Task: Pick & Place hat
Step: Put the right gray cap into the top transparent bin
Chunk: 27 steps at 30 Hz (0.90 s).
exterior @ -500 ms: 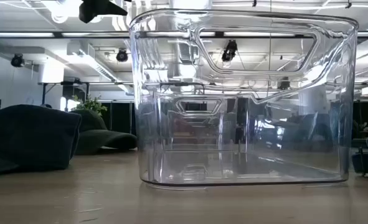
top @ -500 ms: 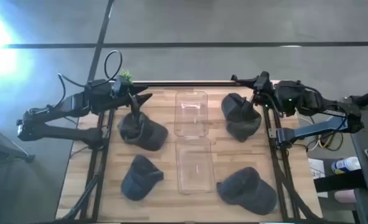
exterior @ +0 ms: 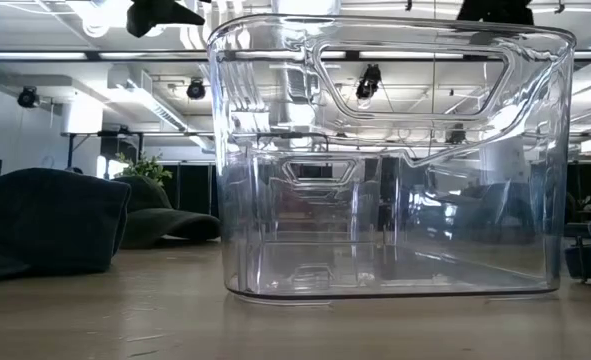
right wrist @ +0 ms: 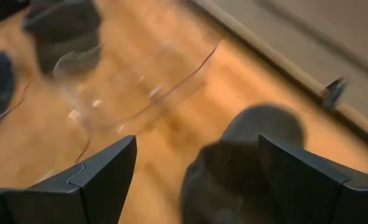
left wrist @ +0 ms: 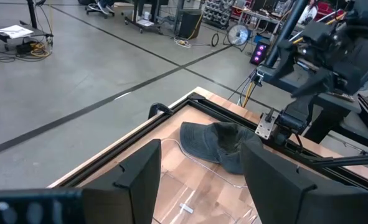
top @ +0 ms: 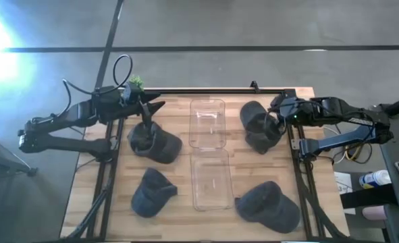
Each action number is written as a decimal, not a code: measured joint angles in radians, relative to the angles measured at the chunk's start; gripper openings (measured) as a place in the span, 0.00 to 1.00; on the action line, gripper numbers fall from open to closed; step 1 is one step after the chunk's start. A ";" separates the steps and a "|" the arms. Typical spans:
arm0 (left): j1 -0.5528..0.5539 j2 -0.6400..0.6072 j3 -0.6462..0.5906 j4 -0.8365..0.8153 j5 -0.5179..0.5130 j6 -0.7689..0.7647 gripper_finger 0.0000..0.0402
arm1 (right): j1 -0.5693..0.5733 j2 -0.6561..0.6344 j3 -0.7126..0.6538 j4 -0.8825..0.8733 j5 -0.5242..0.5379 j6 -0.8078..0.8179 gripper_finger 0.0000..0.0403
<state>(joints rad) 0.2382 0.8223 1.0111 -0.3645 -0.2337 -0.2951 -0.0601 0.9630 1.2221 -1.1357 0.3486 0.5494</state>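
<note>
Several dark grey hats lie on the wooden table, two on each side of two clear bins. My right gripper (top: pixel 277 116) is open and hovers over the right edge of the far right hat (top: pixel 258 127). In the right wrist view that hat (right wrist: pixel 249 155) shows blurred between the fingers. My left gripper (top: pixel 150 108) is open above the far left hat (top: pixel 156 141) and points toward the table's right. In the left wrist view I see the far right hat (left wrist: pixel 216 142) between its fingers. The near left hat (top: pixel 152 192) and near right hat (top: pixel 269 204) rest untouched.
The far clear bin (top: pixel 207 123) and the near clear bin (top: pixel 211 179) stand in a row down the table's middle. The near bin (exterior: pixel 385 160) fills the low view. Black frame rails (top: pixel 206 90) run along the far edge and both sides. A small plant (top: pixel 136 82) sits at the far left corner.
My right gripper has drawn back a little toward the table's right and near edge and has tipped down toward the far right hat. Part of that arm now shows at the top of the low view. The hats and bins have stayed where they were.
</note>
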 joint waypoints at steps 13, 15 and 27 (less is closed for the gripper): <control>0.000 0.000 0.000 -0.001 0.000 0.000 0.53 | 0.002 0.037 -0.144 -0.103 -0.299 0.026 0.81; 0.000 0.000 0.000 -0.001 0.000 0.000 0.53 | 0.002 0.040 -0.184 -0.096 -0.302 0.024 0.81; 0.000 0.000 0.000 0.000 0.000 0.008 0.53 | 0.000 0.050 -0.338 0.031 -0.293 -0.011 0.81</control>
<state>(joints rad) 0.2382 0.8227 1.0111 -0.3649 -0.2339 -0.2875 -0.0604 1.0130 0.8843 -1.1044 0.0553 0.5380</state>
